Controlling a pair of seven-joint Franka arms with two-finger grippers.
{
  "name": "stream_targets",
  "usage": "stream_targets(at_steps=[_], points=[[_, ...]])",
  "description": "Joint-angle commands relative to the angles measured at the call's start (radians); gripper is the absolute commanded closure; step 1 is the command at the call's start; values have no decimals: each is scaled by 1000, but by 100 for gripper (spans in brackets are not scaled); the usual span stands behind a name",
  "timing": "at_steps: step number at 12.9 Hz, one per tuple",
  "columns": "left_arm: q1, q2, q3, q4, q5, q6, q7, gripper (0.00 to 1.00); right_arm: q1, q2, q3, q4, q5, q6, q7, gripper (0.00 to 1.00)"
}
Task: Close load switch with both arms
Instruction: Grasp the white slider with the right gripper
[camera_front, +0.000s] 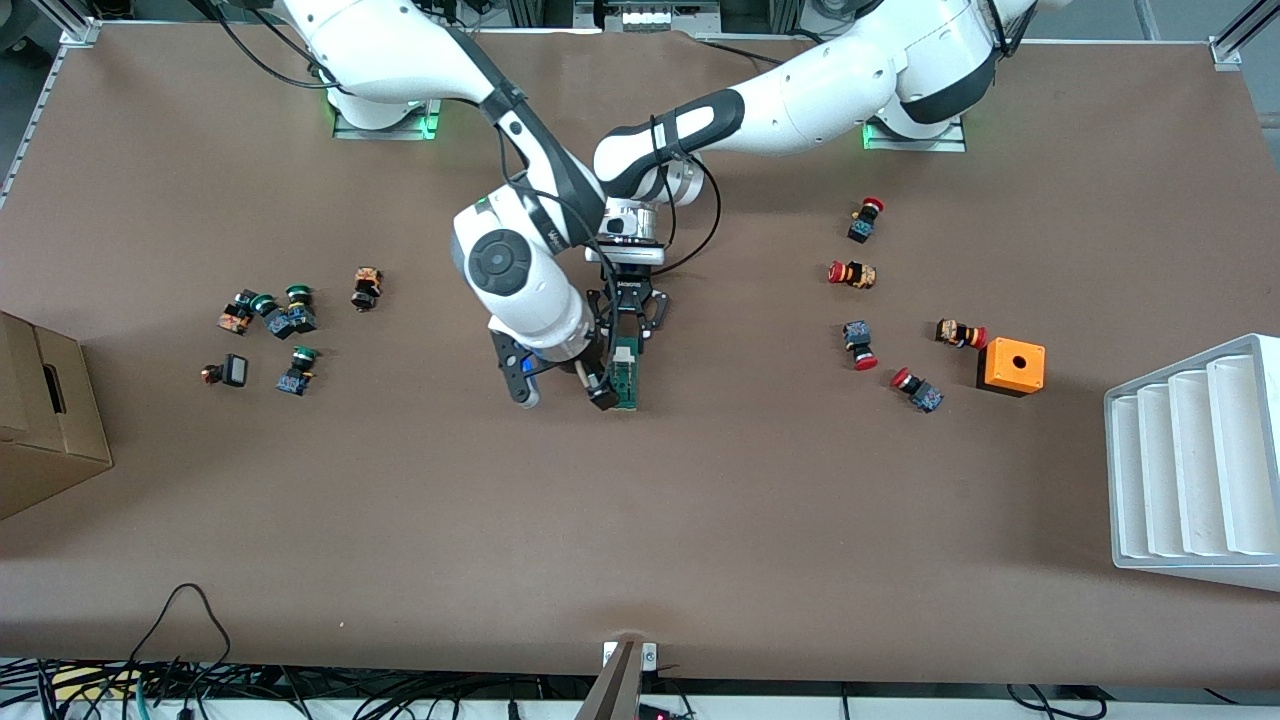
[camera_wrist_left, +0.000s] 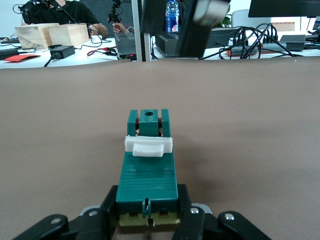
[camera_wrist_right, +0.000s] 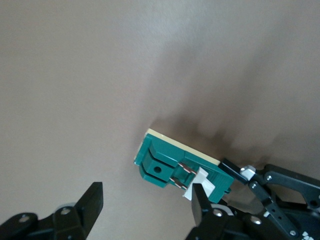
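**A:** The load switch (camera_front: 627, 373) — where is it, and which way does it run?

**B:** It lies at the middle of the brown table (camera_front: 640, 520). Its long axis runs from the robots' bases toward the front camera. The end nearer the bases is clamped between the fingers of the left gripper (camera_front: 628, 343). The free end, with a round hole in it, points toward the front camera.

**A:** What is hard to see?

**B:** From the front, the grippers cover part of the switch, so only a narrow green strip shows. The left wrist view gives it best: the green body (camera_wrist_left: 147, 172), a white sliding piece (camera_wrist_left: 148, 145) across it, and a pale underside at the clamped end. The fingertips themselves show at that end.

**A:** And the right gripper?

**B:** The right gripper (camera_front: 562, 385) hangs above and beside the switch with its fingers spread apart. In its own view one finger (camera_wrist_right: 202, 205) sits close against the white piece; whether they touch, I cannot tell.
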Motion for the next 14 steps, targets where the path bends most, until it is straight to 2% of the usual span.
stream_targets(at_steps=[1, 4, 7, 12, 14], points=[[-7, 39, 11, 54, 27, 36, 4, 99, 14, 6, 11, -2, -14, 17, 61, 34], [-7, 37, 11, 54, 29, 34, 6, 99, 19, 6, 22, -29, -19, 18, 84, 42], [-22, 37, 9, 56, 24, 34, 4, 99, 33, 3, 24, -73, -22, 19, 99, 44], [-28, 37, 9, 59, 24, 30, 0, 99, 34, 1, 44, -104, -23, 57, 112, 44], [-30, 37, 11, 64, 24, 30, -4, 99, 34, 3, 44, -104, -59, 65, 115, 44]])
